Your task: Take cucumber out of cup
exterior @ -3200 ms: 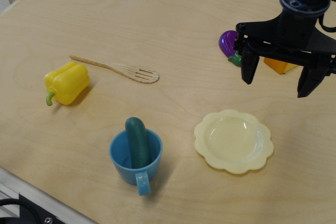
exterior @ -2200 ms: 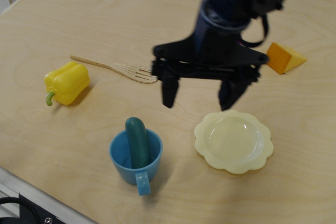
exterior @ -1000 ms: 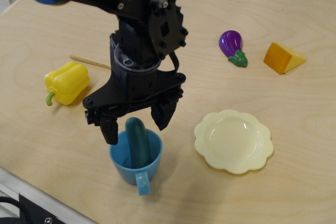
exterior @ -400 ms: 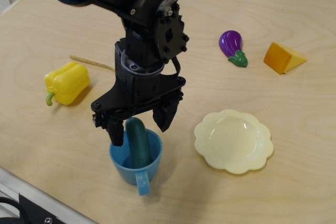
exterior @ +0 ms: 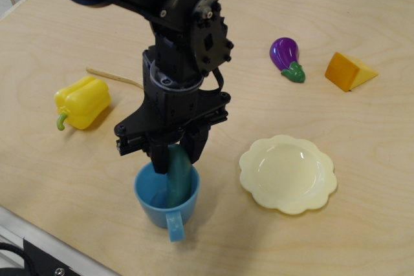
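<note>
The dark teal-green cucumber [exterior: 178,176] stands upright inside the light blue cup [exterior: 166,200], which sits near the table's front edge with its handle toward the camera. My black gripper [exterior: 176,151] hangs straight above the cup. Its two fingers are closed against the top end of the cucumber, one on each side. The cucumber's lower part is still inside the cup and its tip is hidden between the fingers.
A pale yellow scalloped plate [exterior: 288,174] lies right of the cup. A yellow bell pepper [exterior: 81,101] sits at the left, with a wooden spatula behind it, its head hidden by my arm. A purple eggplant [exterior: 286,57] and an orange wedge [exterior: 348,72] lie at the back right.
My arm swung from the back right across the table to above the cup, lowered over the cucumber, and the fingers closed from wide open onto its top end.
</note>
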Robot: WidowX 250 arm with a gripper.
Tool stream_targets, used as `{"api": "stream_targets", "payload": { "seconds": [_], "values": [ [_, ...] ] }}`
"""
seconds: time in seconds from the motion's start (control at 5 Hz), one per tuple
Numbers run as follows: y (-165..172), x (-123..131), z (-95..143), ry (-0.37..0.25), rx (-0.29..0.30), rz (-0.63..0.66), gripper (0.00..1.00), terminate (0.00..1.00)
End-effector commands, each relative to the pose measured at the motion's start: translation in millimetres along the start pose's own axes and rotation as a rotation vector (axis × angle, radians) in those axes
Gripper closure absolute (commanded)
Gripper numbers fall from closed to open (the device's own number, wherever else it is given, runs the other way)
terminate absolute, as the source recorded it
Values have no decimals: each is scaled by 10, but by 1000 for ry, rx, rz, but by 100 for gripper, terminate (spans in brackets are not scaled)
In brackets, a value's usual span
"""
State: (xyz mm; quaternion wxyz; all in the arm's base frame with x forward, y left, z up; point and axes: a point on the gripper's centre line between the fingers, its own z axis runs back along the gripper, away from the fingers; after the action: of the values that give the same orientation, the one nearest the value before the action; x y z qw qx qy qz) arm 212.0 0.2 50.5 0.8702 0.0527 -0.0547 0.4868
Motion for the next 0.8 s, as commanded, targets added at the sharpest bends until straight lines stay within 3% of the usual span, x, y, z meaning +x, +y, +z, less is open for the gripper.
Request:
{"api": "stream_targets", "payload": {
  "seconds": [0.0, 0.4, 0.6],
  "values": [
    [-46, -13, 313, -42, -18, 18, 100, 0],
    [-107, 42, 583, -74, -53, 43, 100, 0],
    [-244, 197, 707, -92, -87, 68, 100, 0]
  ]
}}
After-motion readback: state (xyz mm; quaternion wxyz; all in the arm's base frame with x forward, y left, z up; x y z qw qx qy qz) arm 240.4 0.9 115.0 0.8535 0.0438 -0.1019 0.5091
